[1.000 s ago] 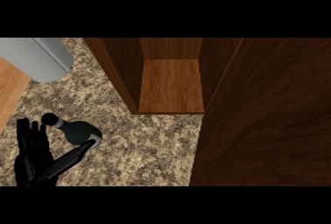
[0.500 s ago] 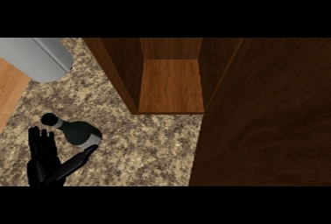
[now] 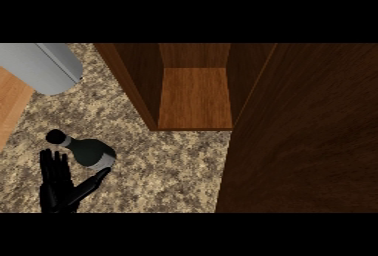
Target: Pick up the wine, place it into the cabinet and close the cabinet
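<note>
Looking down from my head, I see my left hand [image 3: 57, 176] low at about 8 o'clock in the view. Its fingers are straight and point up, and its thumb sticks out toward 2 o'clock, so my hand is wide and holds nothing. The wine [image 3: 83, 148] stands on the speckled counter [image 3: 159, 165] just above my hand, at about 9 o'clock in the view. It is a dark bottle with a round black top, seen from above. My fingertips [image 3: 53, 156] are just beside the bottle on its lower left side, and my thumb tip is right under its body. I cannot tell if they touch it.

The cabinet [image 3: 193, 95] is at 12 o'clock, well apart from the wine. It is open, and I can see its brown wooden floor inside. Its big dark door [image 3: 306, 135] fills the side from 1 o'clock to 5 o'clock. A grey rounded thing [image 3: 40, 65] sits at 10 o'clock, with a light wooden strip [image 3: 11, 107] below it. My right hand does not show here.
</note>
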